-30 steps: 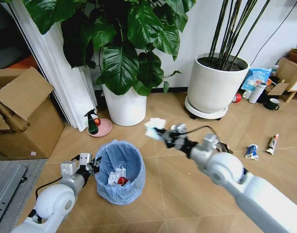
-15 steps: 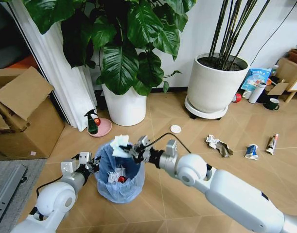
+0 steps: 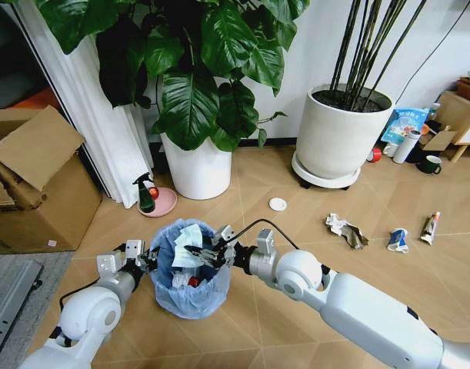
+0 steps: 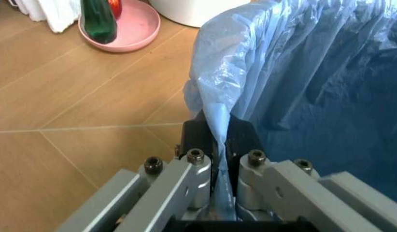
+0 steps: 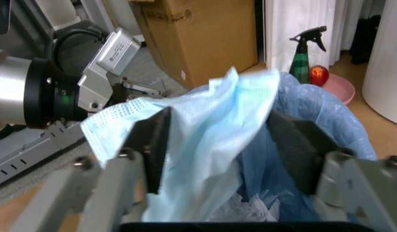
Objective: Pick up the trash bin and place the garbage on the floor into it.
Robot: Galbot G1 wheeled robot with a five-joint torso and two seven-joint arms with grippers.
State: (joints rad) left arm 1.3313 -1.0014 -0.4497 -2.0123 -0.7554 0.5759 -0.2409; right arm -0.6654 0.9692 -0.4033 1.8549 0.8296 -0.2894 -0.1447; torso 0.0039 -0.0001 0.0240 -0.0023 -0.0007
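The trash bin, lined with a light-blue bag, stands on the floor. My left gripper is shut on its left rim, pinching the bag. Over the bin's mouth my right gripper stands open, with a pale blue-white sheet loose between its spread fingers. White paper wads and a red can lie inside the bin. Garbage on the floor includes a white disc lid, a crumpled wad, a blue-white wrapper and a tube.
Two large white plant pots stand behind. A green spray bottle on a pink dish is just beyond the bin. A cardboard box and a grey mat are at the left. A mug stands far right.
My right arm carried the sheet leftward from above the open floor to over the bin, then lowered it toward the bin's mouth. The left gripper and the bin stayed put.
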